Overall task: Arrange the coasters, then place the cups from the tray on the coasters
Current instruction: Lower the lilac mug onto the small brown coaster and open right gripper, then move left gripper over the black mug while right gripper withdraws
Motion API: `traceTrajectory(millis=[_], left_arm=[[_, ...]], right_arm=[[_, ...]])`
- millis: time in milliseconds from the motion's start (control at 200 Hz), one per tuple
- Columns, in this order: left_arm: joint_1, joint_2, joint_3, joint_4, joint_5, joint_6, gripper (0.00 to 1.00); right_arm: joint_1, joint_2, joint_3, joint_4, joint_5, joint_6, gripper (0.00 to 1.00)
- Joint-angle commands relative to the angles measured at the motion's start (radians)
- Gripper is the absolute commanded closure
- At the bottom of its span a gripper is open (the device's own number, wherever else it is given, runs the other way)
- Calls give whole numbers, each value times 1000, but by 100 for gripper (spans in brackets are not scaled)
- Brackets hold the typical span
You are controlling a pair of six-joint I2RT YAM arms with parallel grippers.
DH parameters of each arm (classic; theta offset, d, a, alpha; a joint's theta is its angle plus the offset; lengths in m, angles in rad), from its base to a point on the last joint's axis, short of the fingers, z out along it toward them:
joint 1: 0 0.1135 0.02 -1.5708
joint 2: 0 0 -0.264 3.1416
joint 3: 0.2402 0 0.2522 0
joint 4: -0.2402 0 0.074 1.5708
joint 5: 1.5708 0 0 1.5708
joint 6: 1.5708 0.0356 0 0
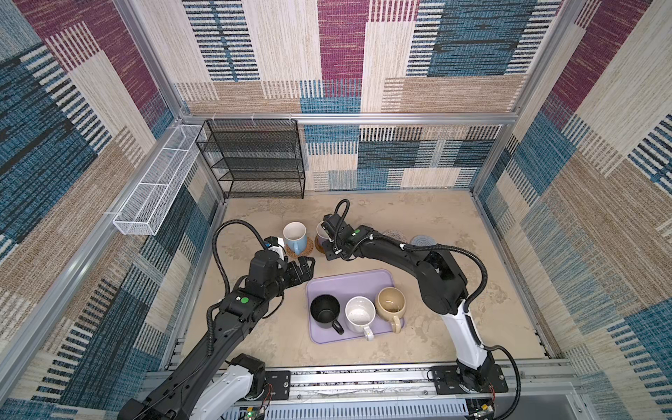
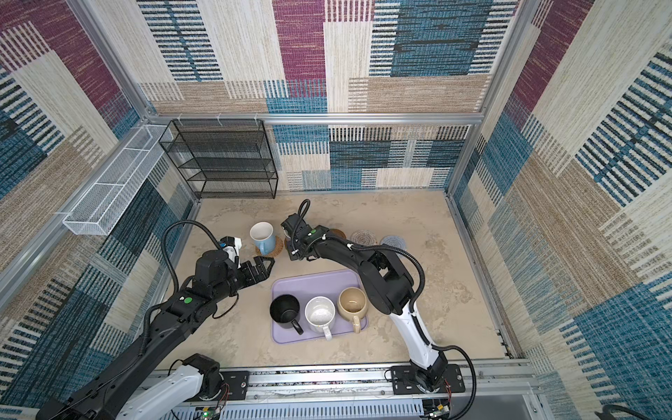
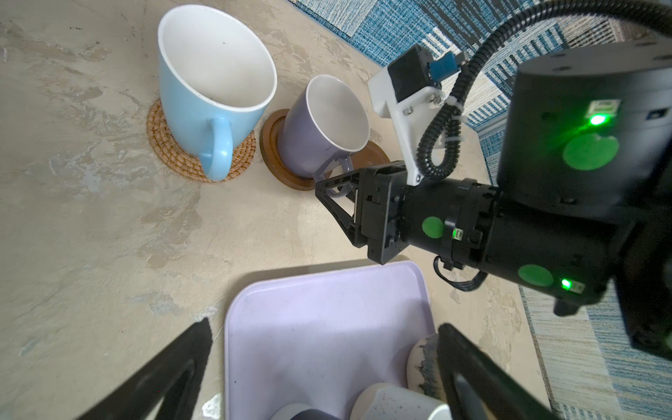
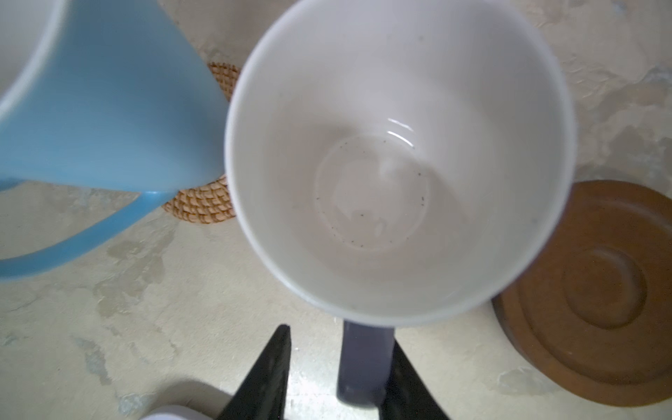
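Top views: lavender cup (image 1: 321, 230) upright on a brown coaster (image 1: 318, 248), half hidden beneath the right gripper (image 1: 330, 251). Left gripper (image 1: 310, 267) spread wide, empty, just beside the tray (image 1: 349, 283).

Left wrist: cup's handle between the right gripper's fingers (image 3: 336, 189).

Right wrist: handle (image 4: 363, 363) inside slightly parted jaws; lies against one finger, stands clear of the other.

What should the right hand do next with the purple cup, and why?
Probably draw the right gripper straight back off the handle of the lavender cup. The cup already stands on a brown coaster, and the jaws stand apart around the handle. Three cups wait on the tray.
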Motion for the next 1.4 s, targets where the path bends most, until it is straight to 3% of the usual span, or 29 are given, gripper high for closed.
traceTrajectory(millis=[0, 326, 476, 591, 781, 806, 891, 907, 922, 1012, 1162, 1287, 1392], left_arm=[[2, -5, 6, -8, -17, 21, 1], [4, -21, 6, -21, -25, 20, 1], [3, -23, 7, -24, -17, 17, 1], [3, -23, 9, -32, -8, 17, 1], [4, -47, 12, -33, 44, 14, 1], [3, -53, 12, -34, 48, 10, 1], [1, -65, 21, -50, 58, -5, 1], [2, -68, 25, -52, 62, -8, 1], [1, -70, 27, -56, 67, -10, 1], [0, -73, 41, -73, 91, -34, 2], [-30, -69, 82, -192, 17, -70, 1], [-123, -71, 101, -270, -55, -90, 1], [-208, -68, 114, -303, -51, -111, 1]], right_arm=[[4, 6, 12, 26, -33, 14, 60], [5, 7, 15, 40, -34, 20, 60], [5, -15, -1, 49, -21, 26, 55], [8, -58, -45, 60, 14, 28, 40], [11, -210, -187, 137, 10, 26, 28], [11, -228, -199, 141, 2, 28, 18], [11, -307, -273, 171, -8, 36, 13], [10, -324, -288, 182, -9, 38, 3], [12, -340, -308, 190, -9, 38, 1], [11, -441, -410, 234, 9, 56, 0], [11, -607, -591, 335, -4, 47, 0], [10, -737, -713, 419, -60, 22, 0], [10, -827, -813, 480, -112, -6, 0]])
